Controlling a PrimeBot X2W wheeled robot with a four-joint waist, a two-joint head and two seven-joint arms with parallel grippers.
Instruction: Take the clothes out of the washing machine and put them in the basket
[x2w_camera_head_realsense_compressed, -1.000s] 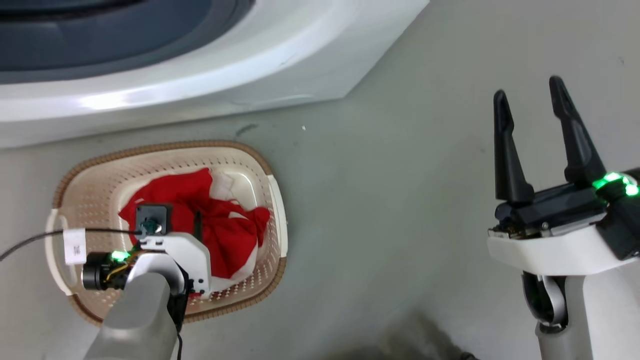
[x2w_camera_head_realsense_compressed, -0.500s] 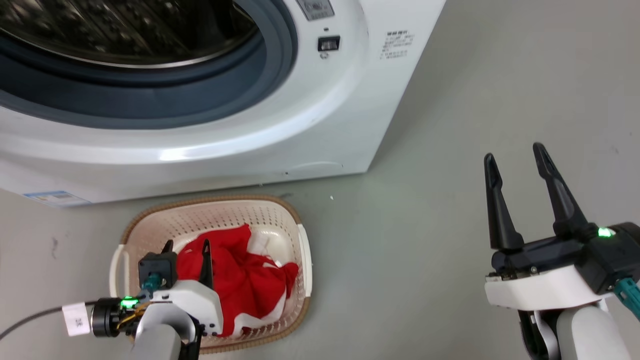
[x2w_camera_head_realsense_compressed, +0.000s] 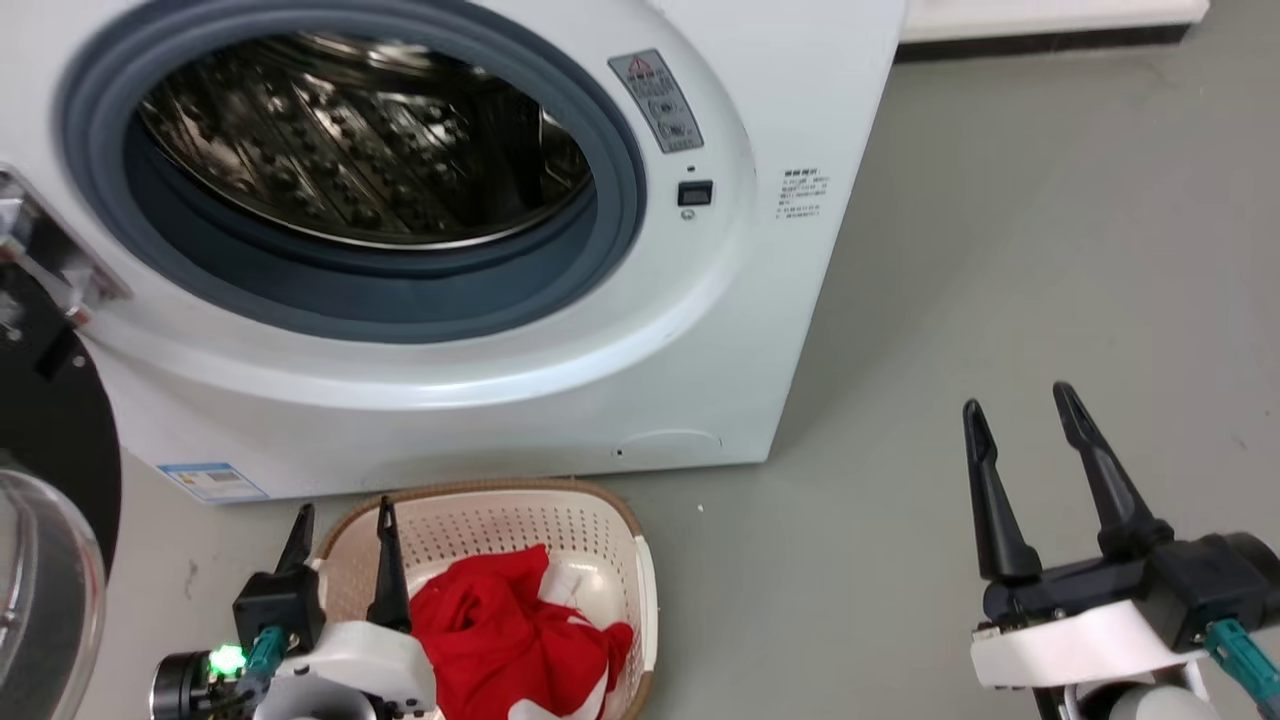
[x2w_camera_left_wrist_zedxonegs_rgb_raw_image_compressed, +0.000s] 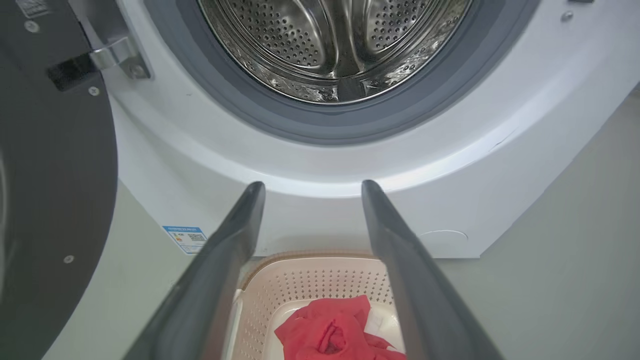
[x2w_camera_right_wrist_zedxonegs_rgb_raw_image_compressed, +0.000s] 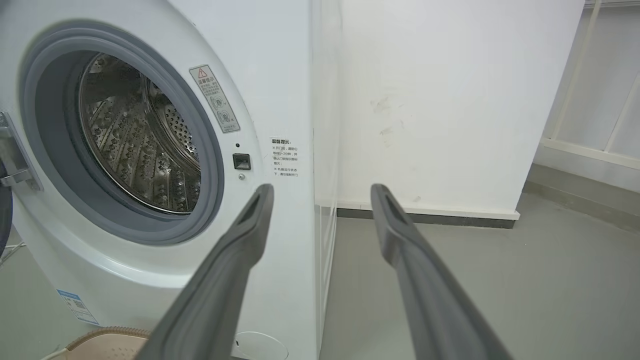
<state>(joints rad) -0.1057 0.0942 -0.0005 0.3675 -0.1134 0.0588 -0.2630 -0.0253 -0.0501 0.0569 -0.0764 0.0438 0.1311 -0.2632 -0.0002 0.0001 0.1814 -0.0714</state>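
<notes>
The white washing machine (x2w_camera_head_realsense_compressed: 760, 300) stands ahead with its door swung open; its steel drum (x2w_camera_head_realsense_compressed: 360, 140) shows bare metal. On the floor before it sits the cream basket (x2w_camera_head_realsense_compressed: 640, 590), holding the red and white clothes (x2w_camera_head_realsense_compressed: 500, 640). My left gripper (x2w_camera_head_realsense_compressed: 342, 516) hovers open over the basket's left rim, nothing between its fingers. In the left wrist view the clothes (x2w_camera_left_wrist_zedxonegs_rgb_raw_image_compressed: 330, 330) lie low between the fingers, the basket (x2w_camera_left_wrist_zedxonegs_rgb_raw_image_compressed: 310, 277) beneath. My right gripper (x2w_camera_head_realsense_compressed: 1018, 412) is open and empty over bare floor to the right. The right wrist view shows the washing machine (x2w_camera_right_wrist_zedxonegs_rgb_raw_image_compressed: 280, 90) and drum (x2w_camera_right_wrist_zedxonegs_rgb_raw_image_compressed: 140, 140).
The black-framed glass door (x2w_camera_head_realsense_compressed: 45, 500) hangs open at the far left, close to my left arm. Grey floor (x2w_camera_head_realsense_compressed: 1050, 250) stretches to the right of the machine. A white wall (x2w_camera_right_wrist_zedxonegs_rgb_raw_image_compressed: 440, 100) with a dark skirting stands behind.
The head camera has tilted up, bringing the drum and door into view. My left gripper has risen off the clothes and drawn back to the basket's left rim. The right gripper stays open.
</notes>
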